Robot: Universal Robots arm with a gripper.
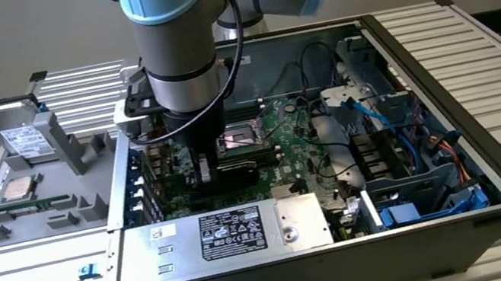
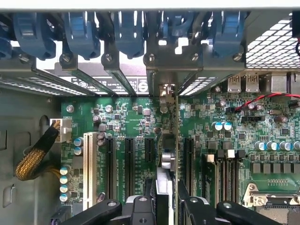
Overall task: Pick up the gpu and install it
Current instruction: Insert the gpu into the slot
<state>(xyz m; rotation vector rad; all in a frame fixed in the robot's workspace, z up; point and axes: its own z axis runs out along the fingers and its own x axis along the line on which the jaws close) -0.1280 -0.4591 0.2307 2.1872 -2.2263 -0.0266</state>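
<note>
The pincer (image 2: pixel 161 206) pinches the gpu (image 2: pixel 167 154) edge-on above a motherboard (image 2: pixel 136 117) slot, inside the case (image 1: pixel 445 75). Risk: misalignment with the slot or rear bracket opening jams the card under downward force.

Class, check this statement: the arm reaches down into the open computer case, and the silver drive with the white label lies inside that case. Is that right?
One part is wrong. The arm does reach into the computer case, but the drive sits on the grey tray outside the case, as the exterior view shows.
</note>
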